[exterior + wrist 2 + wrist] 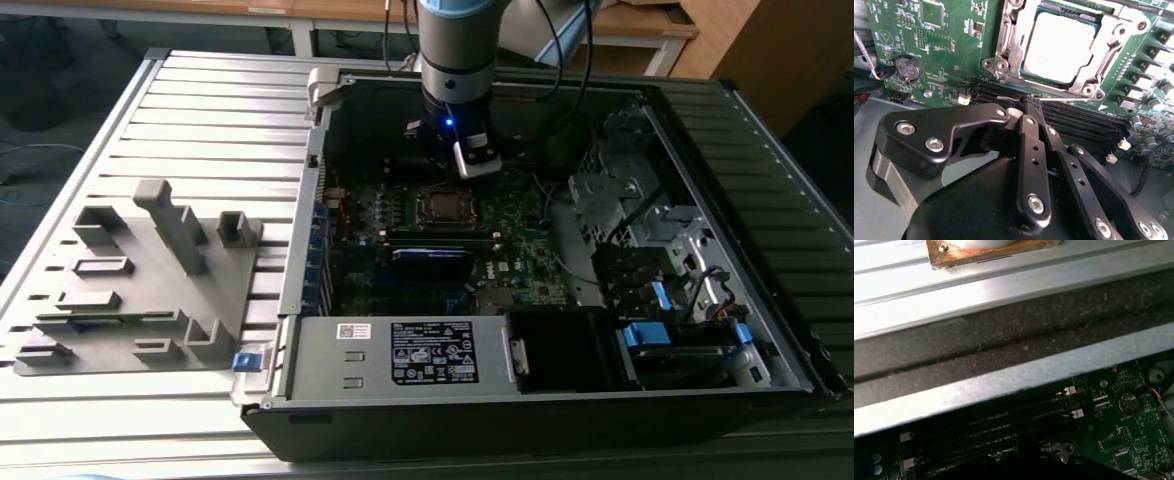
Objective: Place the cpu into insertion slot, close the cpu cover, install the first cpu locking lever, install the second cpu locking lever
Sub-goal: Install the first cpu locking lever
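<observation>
The cpu (1061, 45), a dull silver square, lies in its socket on the green motherboard (949, 45). The cpu cover (1089, 67), a silver frame plate, lies flat down around it. A thin silver locking lever (1066, 99) runs along the socket edge nearest my gripper. My gripper (1028, 103) has its black fingers shut together, with the tips right at this lever and hiding its middle. In the exterior view the gripper (475, 165) hangs inside the open computer case, just behind the socket (441, 205).
Black memory slots (1079, 122) run between gripper and socket. A coin battery (908, 68) sits on the board. A labelled power supply box (427, 352) fills the case front, with a drive cage (641, 220) at the exterior view's right. A grey fixture block (134, 280) stands outside.
</observation>
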